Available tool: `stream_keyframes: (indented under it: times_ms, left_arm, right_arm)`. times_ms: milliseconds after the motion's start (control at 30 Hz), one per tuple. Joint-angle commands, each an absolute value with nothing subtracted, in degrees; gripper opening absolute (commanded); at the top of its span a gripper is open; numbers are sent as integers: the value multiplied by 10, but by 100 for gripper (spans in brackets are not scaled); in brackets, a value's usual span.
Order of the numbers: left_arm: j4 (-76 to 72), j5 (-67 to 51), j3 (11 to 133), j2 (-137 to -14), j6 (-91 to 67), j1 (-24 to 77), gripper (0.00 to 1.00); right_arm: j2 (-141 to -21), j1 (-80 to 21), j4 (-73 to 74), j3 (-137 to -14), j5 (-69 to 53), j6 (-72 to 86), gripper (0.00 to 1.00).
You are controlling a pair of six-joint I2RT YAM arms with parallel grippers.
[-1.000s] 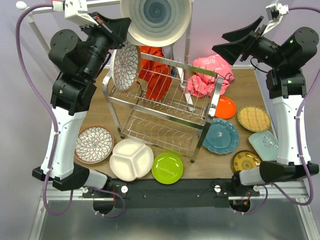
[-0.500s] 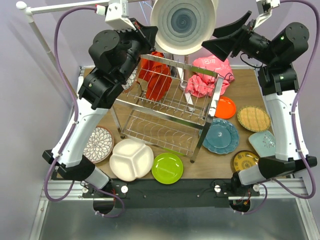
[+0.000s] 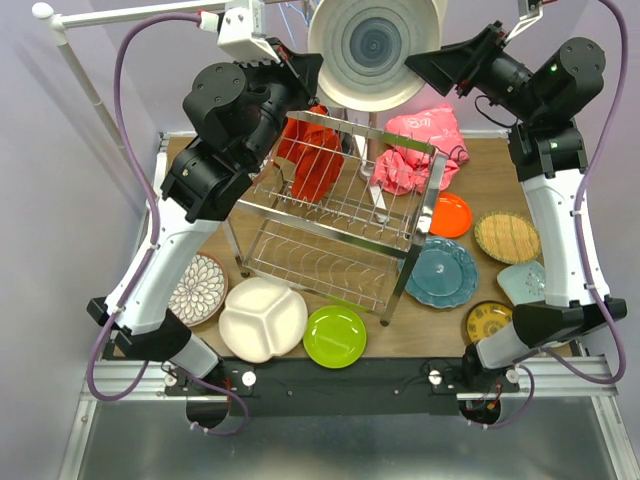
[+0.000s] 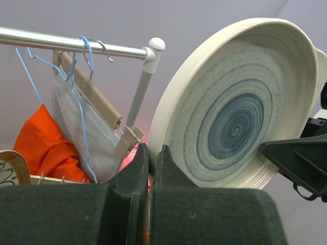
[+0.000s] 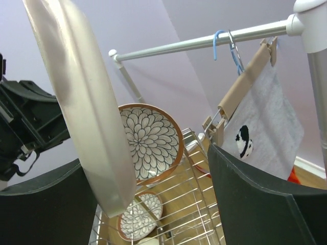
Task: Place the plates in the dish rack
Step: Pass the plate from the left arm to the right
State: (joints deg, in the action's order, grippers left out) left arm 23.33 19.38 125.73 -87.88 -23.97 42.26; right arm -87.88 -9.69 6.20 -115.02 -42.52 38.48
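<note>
Purple-grey walls all round and a wooden table [image 3: 490, 180] down below, and what we've got is the blue-swirl plate [image 3: 375, 45] held way up above the back of the dish rack [image 3: 330, 205], close to the white clothes rail [image 4: 76, 43]. It's round, so there's no real long axis, but its swirl face points pretty much at the overhead camera. From the right wrist we see it edge-on, rim slanting from upper left down toward the middle. We see the left gripper [image 4: 152, 153] with its fingers squeezed nearly together on the plate's left rim. The right gripper [image 3: 420, 62] is spread wide, one finger either side of the opposite rim, and we can't tell if it touches. A floral plate [image 5: 150, 143] stands on edge in the rack's upper tier. A white divided plate [image 3: 262, 318] and a lime green plate [image 3: 335, 336] lie flat on the table in front.
</note>
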Motion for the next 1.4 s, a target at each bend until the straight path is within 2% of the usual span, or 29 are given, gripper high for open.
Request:
stream_keyframes:
  times_ms: [0,233,600,700,733,900,1033,1100,1133,1200,1233,1367]
  left_arm:
    - [139,219,1280,-862,-261,431,0]
    - [136,225,1277,-865,-258,437,0]
    - [134,225,1284,-872,-258,444,0]
    - [133,222,1284,-874,-258,446,0]
    - [132,218,1284,-874,-258,446,0]
    - [108,188,1260,-862,-251,446,0]
    - [69,145,1173,-816,-257,439,0]
    - [60,132,1150,-801,-268,431,6]
    - [56,110,1128,-785,-275,418,14]
    - [43,87,1103,-767,-290,406,23]
    - [37,60,1078,-750,-305,392,33]
    - [5,-13,1018,-713,-341,357,53]
  right_arm:
    - [-889,-99,33,-1171,-405,433,84]
    - [-893,-100,5,-1169,-425,465,63]
    - [-895,-100,-52,-1151,-462,498,40]
    - [-896,-101,-60,-1150,-468,503,15]
    - [-898,-102,-61,-1149,-468,503,1]
    - [-896,-101,-61,-1143,-463,497,1]
    - [-894,-99,-63,-1148,-461,489,1]
    - [-891,-97,-65,-1150,-459,488,1]
    - [-889,-95,-69,-1152,-458,489,1]
    - [-889,-91,-76,-1153,-459,498,1]
    - [-889,-89,-85,-1152,-461,502,1]
    - [-885,-87,-119,-1142,-472,537,1]
